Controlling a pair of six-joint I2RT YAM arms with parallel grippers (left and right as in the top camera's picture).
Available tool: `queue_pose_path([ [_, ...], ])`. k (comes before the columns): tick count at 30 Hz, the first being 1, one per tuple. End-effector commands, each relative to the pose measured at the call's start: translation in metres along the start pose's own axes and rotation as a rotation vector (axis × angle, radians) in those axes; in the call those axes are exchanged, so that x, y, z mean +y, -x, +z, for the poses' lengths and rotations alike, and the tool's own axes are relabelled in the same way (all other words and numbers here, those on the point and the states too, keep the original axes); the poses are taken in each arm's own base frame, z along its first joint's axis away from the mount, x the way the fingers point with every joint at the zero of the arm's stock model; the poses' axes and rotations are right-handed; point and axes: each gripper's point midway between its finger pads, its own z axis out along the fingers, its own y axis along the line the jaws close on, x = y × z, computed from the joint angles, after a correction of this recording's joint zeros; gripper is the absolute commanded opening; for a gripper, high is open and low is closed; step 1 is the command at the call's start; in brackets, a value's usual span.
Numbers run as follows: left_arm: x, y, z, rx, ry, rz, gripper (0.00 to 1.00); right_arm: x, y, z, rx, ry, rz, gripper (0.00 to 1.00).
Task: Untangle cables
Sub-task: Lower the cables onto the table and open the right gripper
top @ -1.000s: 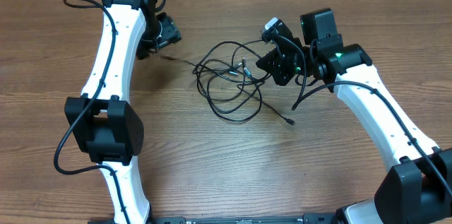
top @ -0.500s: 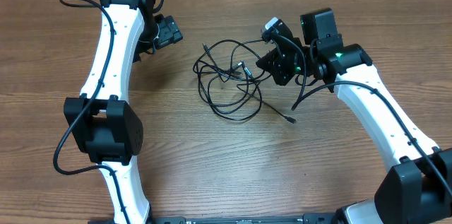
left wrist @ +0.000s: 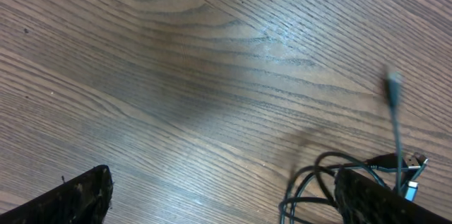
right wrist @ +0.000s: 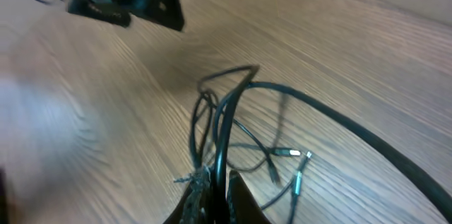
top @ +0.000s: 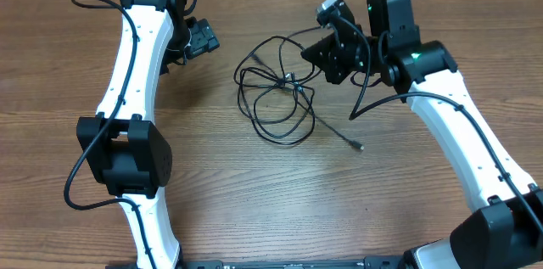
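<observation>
The cables [top: 276, 95] lie as loose black loops on the wood between my two arms, with one plug end trailing at the right [top: 358, 145]. My right gripper [top: 312, 53] is shut on a cable strand at the tangle's far right side. In the right wrist view that cable [right wrist: 220, 121] rises from between its closed fingers [right wrist: 212, 199], with small plug ends [right wrist: 289, 154] beyond. My left gripper [top: 200, 42] hovers open to the left of the loops, holding nothing. In the left wrist view it [left wrist: 226, 203] straddles bare wood, with the cables [left wrist: 318, 178] by its right finger [left wrist: 374, 199].
The brown wooden table [top: 254, 193] spreads out around the tangle. The white left arm [top: 127, 82] runs down the left side and the white right arm [top: 458, 133] down the right, each with its own thicker black wire.
My left gripper opened wide and let go of a thin cable end, which sprang back to the tangle. My right gripper moved toward the far edge, drawing the loops with it.
</observation>
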Motion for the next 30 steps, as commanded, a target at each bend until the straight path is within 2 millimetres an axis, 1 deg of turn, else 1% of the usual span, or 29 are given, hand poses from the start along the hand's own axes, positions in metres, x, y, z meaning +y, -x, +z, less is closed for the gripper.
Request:
queue_pose_path([
  [1,0.002,0.007,-0.005,-0.027,0.007,0.011,1.00,0.026,0.039,-0.032,-0.100,0.039,-0.043,0.04],
  [5,0.002,0.008,-0.005,-0.033,0.005,0.011,1.00,0.036,0.049,-0.047,-0.133,0.034,-0.069,0.04],
  [12,0.002,0.008,-0.005,-0.033,0.006,0.011,1.00,0.044,0.057,-0.061,-0.169,0.027,-0.096,0.04],
  [15,0.002,0.008,-0.005,-0.033,0.005,0.011,1.00,0.051,0.067,-0.072,-0.200,0.022,-0.120,0.04],
  [18,0.002,0.008,-0.005,-0.033,0.005,0.011,1.00,0.064,0.083,-0.090,-0.254,0.034,-0.163,0.04],
  [21,0.002,0.008,-0.005,-0.033,0.005,0.011,1.00,0.082,0.102,-0.111,-0.329,0.062,-0.227,0.04],
  [24,0.002,0.008,-0.005,-0.033,0.005,0.011,1.00,0.096,0.120,-0.131,-0.405,0.067,-0.266,0.04],
  [26,0.002,0.008,-0.005,-0.034,0.005,0.011,1.00,0.101,0.130,-0.141,-0.450,0.064,-0.281,0.04],
  [27,0.002,0.008,-0.005,-0.034,0.005,0.011,1.00,0.109,0.144,-0.156,-0.521,0.052,-0.342,0.04],
  [30,0.002,0.008,-0.005,-0.034,0.005,0.011,1.00,0.117,0.160,-0.171,-0.601,0.049,-0.374,0.04],
])
